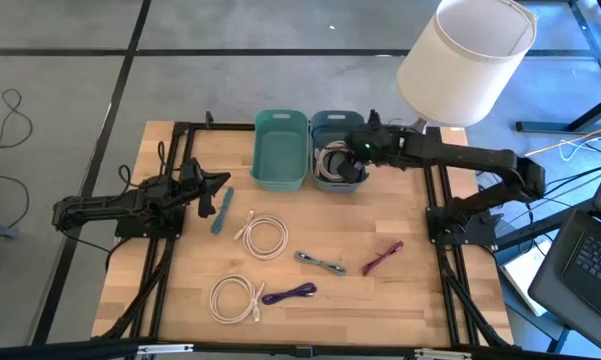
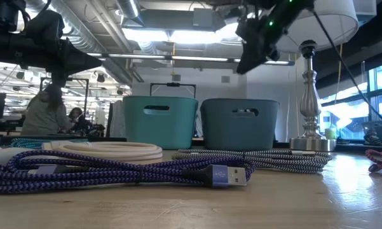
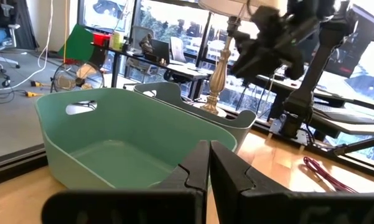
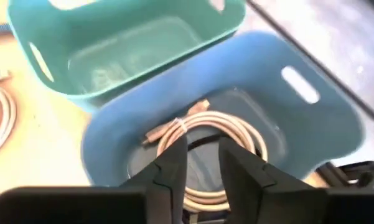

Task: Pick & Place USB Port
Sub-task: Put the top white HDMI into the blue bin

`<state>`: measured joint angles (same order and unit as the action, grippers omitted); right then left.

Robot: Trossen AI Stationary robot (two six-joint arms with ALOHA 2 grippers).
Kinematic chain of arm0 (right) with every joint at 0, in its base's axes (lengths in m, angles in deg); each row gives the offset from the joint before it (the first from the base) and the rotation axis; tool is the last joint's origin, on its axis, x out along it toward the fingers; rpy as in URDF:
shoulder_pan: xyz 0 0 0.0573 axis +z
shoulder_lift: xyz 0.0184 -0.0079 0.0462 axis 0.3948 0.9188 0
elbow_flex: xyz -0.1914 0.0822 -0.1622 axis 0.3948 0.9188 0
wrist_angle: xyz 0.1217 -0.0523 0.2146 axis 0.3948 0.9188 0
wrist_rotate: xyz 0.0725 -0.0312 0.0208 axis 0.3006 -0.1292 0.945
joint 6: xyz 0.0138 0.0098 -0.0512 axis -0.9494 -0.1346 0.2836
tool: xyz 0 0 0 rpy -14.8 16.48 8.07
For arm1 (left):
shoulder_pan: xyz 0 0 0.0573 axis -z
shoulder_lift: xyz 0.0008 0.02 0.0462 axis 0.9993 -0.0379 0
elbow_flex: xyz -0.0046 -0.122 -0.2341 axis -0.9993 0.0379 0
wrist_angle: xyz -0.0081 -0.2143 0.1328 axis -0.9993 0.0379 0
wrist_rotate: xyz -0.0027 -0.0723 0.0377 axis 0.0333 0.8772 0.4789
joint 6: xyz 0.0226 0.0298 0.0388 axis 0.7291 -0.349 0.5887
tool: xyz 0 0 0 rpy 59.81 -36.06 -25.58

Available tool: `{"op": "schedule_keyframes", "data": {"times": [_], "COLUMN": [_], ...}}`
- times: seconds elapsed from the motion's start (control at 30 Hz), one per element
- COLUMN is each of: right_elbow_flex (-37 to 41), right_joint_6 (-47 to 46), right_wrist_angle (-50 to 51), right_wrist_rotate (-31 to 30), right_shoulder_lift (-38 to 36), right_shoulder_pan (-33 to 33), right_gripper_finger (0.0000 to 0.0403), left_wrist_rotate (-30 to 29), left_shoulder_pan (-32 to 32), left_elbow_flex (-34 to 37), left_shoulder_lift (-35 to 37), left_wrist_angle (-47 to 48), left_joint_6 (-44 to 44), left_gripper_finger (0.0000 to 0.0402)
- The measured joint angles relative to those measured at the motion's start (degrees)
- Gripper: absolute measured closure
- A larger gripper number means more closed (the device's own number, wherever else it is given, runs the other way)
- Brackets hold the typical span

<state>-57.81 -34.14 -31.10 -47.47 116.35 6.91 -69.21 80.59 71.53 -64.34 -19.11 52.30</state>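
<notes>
The right pincer [image 1: 357,146] hangs over the dark blue bin [image 1: 337,163], at its rim on the side away from the green bin [image 1: 279,150]. In its own wrist view the two fingers [image 4: 174,163] stand a small gap apart with nothing between them. Directly below them, on the floor of the blue bin [image 4: 311,134], lies a coiled beige USB cable [image 4: 205,134], its plug end pointing toward the green bin [image 4: 130,43] next door. The green bin holds nothing.

The left pincer [image 1: 220,184] waits high over the wooden counter [image 1: 420,290], well away from the right one, on the far side of the green bin. Its fingers [image 3: 196,171] are pressed together, empty, and they point toward the green bin's [image 3: 106,143] side wall.

More cables lie loose on the counter, all apart from both pincers. A teal cable [image 1: 222,210] sits just beyond the left pincer's tip. A white coiled cable [image 1: 264,236] lies a little further toward the counter's middle, with a grey braided cable [image 1: 320,262] and a magenta cable [image 1: 382,257] past it, nearer the right arm's base. Toward the front edge are a second white coil [image 1: 234,298] and a purple cable [image 1: 288,293], touching each other. In the low view the purple cable's USB plug [image 2: 227,175] lies flat on the counter in the foreground. A lamp with a white shade [image 1: 466,58] stands just beyond the right arm.
</notes>
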Motion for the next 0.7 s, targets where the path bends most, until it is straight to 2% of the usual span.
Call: {"op": "schedule_keyframes", "data": {"times": [0.17, 0.4, 0.7], "right_elbow_flex": [0.0, 0.0, 0.0], "right_joint_6": [-0.5, -0.5, -0.8], "right_wrist_angle": [-0.4, -0.3, -0.4], "right_wrist_rotate": [-4.7, -4.8, -4.9], "right_shoulder_lift": [-2.2, -2.5, -2.5], "right_shoulder_pan": [2.4, 3.0, 3.0], "right_gripper_finger": [0.0337, 0.0355, 0.0356], "left_wrist_rotate": [0.0, 0.0, 0.0], "left_shoulder_pan": [0.0, 0.0, 0.0], "left_elbow_flex": [0.0, 0.0, 0.0], "left_shoulder_lift": [0.0, 0.0, 0.0], "left_wrist_angle": [0.0, 0.0, 0.0], "left_joint_6": [0.0, 0.0, 0.0], "left_gripper_finger": [0.0396, 0.0396, 0.0396]}}
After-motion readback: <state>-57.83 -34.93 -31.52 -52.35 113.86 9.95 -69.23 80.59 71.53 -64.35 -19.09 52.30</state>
